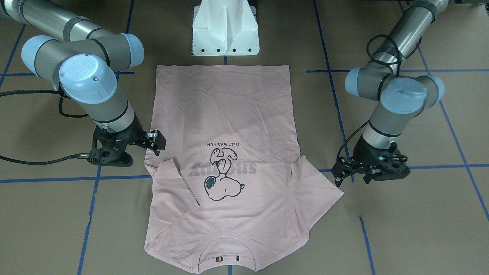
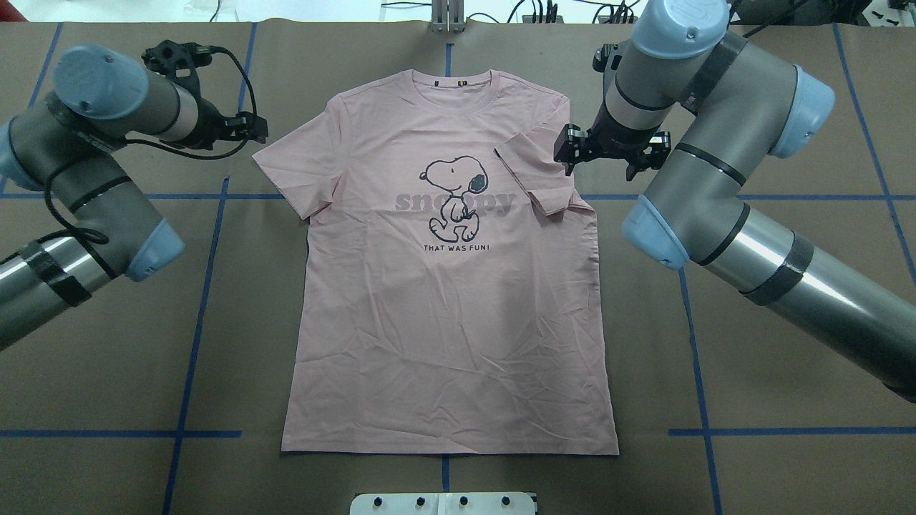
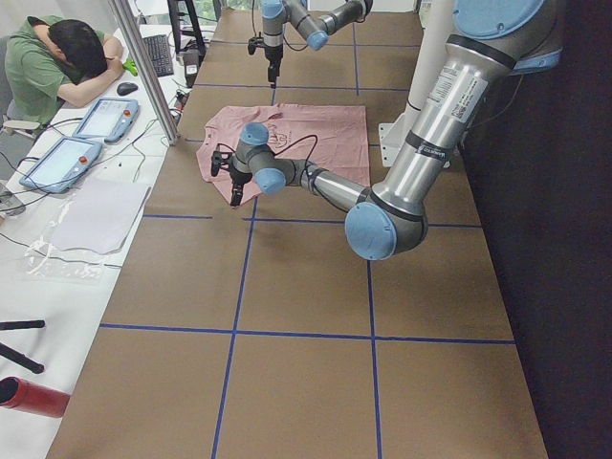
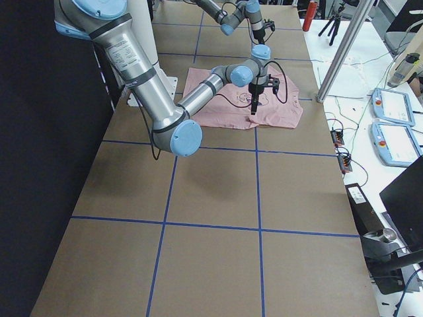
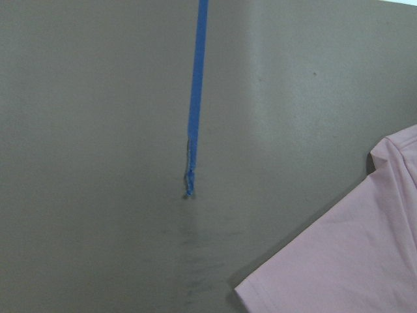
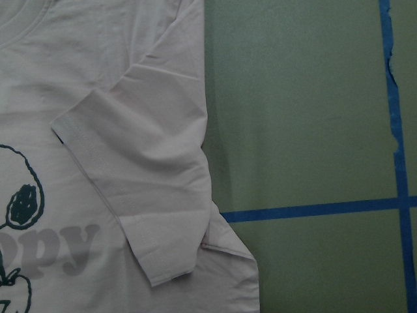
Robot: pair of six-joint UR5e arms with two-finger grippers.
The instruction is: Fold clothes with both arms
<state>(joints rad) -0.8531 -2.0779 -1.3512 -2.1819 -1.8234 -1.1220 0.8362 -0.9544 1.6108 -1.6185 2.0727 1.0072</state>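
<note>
The pink T-shirt (image 2: 444, 322) lies flat and face up on the bench (image 2: 773, 443). Its hem is toward my white pedestal (image 1: 225, 34) and its collar (image 2: 451, 79) is at the far side. The Snoopy print (image 2: 454, 197) shows on the chest. The sleeve on my right (image 2: 533, 175) is folded in over the chest, its cuff just beside the grey lettering. The sleeve on my left (image 2: 293, 168) lies spread out on the brown paper.

My left fingers (image 2: 250, 129) hang just off the tip of that spread sleeve, not touching it. My right fingers (image 2: 569, 146) sit at the shirt's edge by the folded sleeve. Neither pair holds any cloth, and both are wide apart. Blue tape lines (image 2: 200, 286) cross the bench around the shirt.
</note>
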